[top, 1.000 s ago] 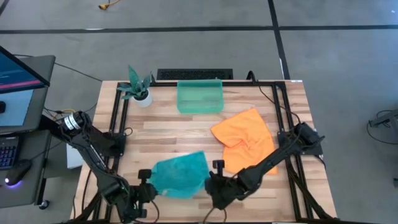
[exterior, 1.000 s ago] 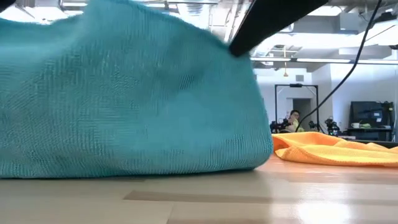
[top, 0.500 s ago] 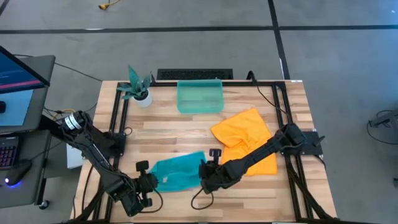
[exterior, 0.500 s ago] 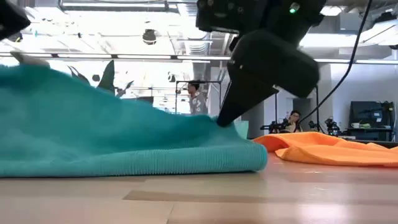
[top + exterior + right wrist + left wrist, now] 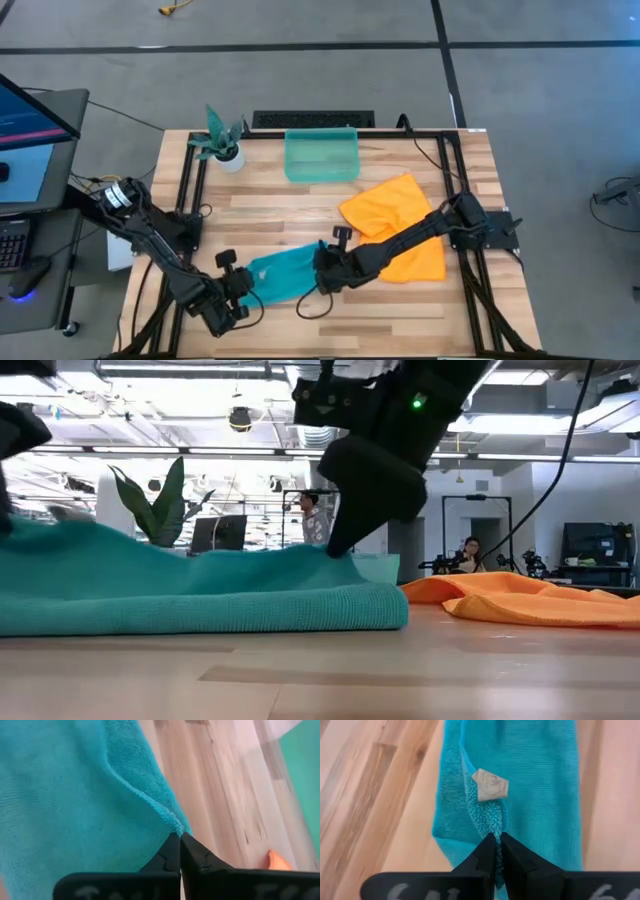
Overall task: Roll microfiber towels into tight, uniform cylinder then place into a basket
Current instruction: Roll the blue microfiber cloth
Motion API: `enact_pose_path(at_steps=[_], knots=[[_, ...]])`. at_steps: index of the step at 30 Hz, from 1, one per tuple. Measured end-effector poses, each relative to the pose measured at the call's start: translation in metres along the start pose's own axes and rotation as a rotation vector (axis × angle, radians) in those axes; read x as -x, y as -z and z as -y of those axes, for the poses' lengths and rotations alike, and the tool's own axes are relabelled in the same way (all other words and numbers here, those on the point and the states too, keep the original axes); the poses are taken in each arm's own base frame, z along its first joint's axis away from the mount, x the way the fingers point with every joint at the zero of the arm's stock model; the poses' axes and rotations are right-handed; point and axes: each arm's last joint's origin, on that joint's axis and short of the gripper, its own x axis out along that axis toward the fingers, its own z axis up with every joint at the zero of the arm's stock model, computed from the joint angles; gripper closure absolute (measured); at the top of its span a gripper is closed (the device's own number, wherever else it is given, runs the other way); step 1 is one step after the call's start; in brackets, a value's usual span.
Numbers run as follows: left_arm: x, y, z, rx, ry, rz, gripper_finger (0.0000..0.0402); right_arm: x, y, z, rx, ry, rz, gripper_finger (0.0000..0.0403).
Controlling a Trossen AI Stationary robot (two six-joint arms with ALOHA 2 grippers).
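Left gripper (image 5: 243,285) pinches the left edge of the teal towel (image 5: 283,274), folded near the table's (image 5: 270,215) front; right gripper (image 5: 322,272) pinches its right edge. The orange towel (image 5: 395,225) lies right, seemingly crumpled; basket (image 5: 321,156) behind.

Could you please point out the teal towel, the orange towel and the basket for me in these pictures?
teal towel (image 5: 282,274): high view, middle of the folded cloth between the two arms.
orange towel (image 5: 385,210): high view, flat upper part, clear of the right arm.
basket (image 5: 321,157): high view, its bare translucent floor.
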Motion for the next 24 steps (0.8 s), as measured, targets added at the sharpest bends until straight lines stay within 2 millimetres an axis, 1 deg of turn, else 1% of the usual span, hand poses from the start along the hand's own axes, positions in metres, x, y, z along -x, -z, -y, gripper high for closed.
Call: enact_pose_path(at_steps=[5,10,17,20,24], knots=[[-0.0074,0.0006,-0.0051,0.014,-0.007,-0.05,0.0391,-0.0008,-0.0008,0.0004,-0.007,-0.021,-0.004,0.0396],[-0.0077,0.0003,-0.0042,0.02,0.003,-0.046,0.0391,-0.0006,-0.001,-0.0004,-0.032,-0.037,-0.005,0.0381],[-0.0078,-0.0003,-0.0036,0.025,0.006,-0.034,0.039,-0.0008,-0.0007,-0.0007,-0.034,-0.056,-0.014,0.0383],[-0.0078,-0.0005,-0.0037,0.018,0.001,-0.025,0.0382,-0.0007,-0.0007,-0.0009,-0.033,-0.057,-0.015,0.0364],[-0.0077,-0.001,-0.0041,0.011,-0.008,-0.006,0.0353,-0.0002,-0.0005,-0.0014,-0.032,-0.056,-0.013,0.0323]])
